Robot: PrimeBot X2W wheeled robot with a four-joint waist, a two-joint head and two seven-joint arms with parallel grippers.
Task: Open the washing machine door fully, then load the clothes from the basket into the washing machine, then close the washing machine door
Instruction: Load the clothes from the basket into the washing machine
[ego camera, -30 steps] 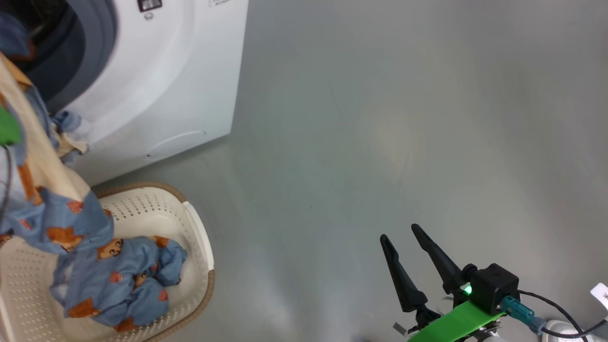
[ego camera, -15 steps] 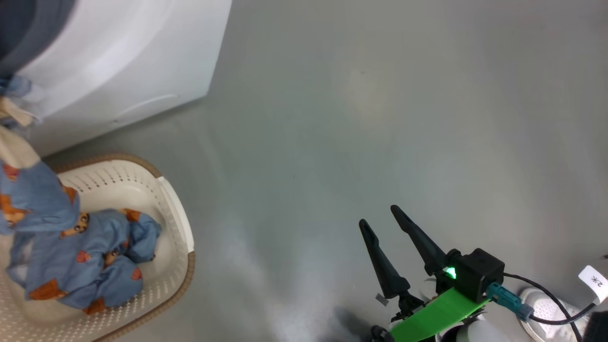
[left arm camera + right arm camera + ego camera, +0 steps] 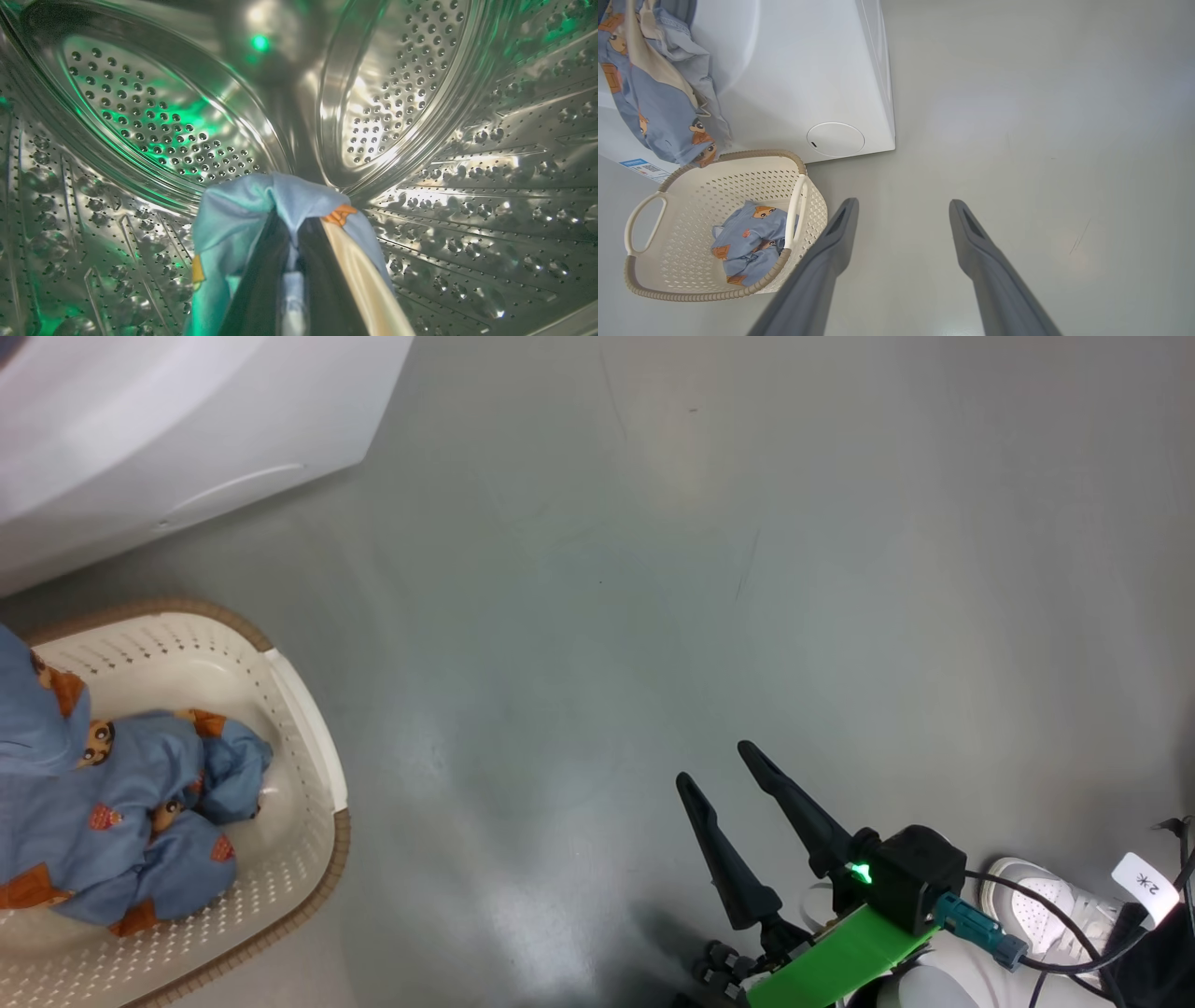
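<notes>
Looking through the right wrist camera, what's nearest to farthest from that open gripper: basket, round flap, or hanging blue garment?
From the right gripper:
1. basket, close by at the view's lower left.
2. round flap, low on the washing machine front.
3. hanging blue garment, far upper left.

The cream basket (image 3: 705,295) — blue printed clothes (image 3: 747,233) inside — sits upright just before the white washing machine (image 3: 808,70).

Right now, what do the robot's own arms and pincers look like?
The right pincer has two long, tapered black fingers on a black cube housing with a green light, mounted on a bright green bracket. A teal plug and black cable leave it, carrying a white tag. The left pincer has dark fingers too.
</notes>
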